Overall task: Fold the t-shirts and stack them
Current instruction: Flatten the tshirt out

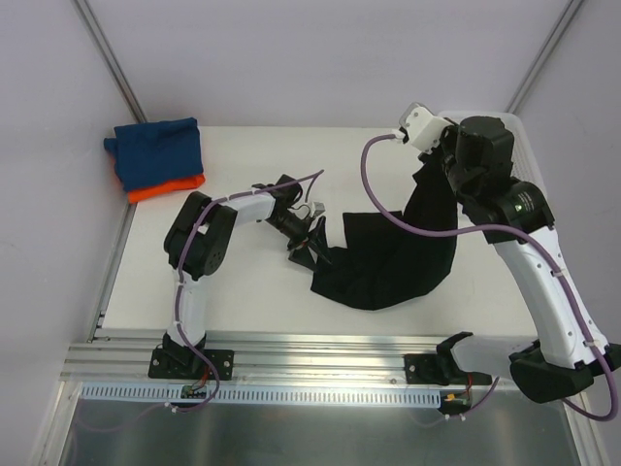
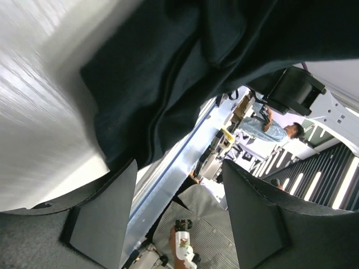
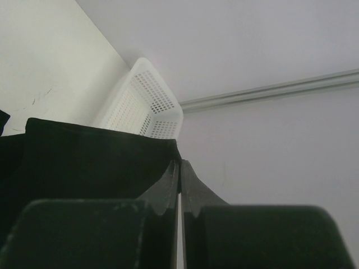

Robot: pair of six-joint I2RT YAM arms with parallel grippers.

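Basket (image 3: 143, 103) (contents unseen), right fingers (image 3: 165, 190) pinching black t-shirt (image 1: 388, 262) — left fingers (image 2: 106, 218) spread

Left gripper (image 2: 179, 165) spread open at the black t-shirt (image 2: 168, 73).
Its two fingers (image 2: 106, 224) stand wide apart, a metal rail (image 2: 168, 179) visible through the gap. Creased dark cloth hangs just beyond the fingertips, its edge meeting one tip; the white table (image 2: 39, 112) lies beside that finger.

Bright, even light; blurred close foregrounds.
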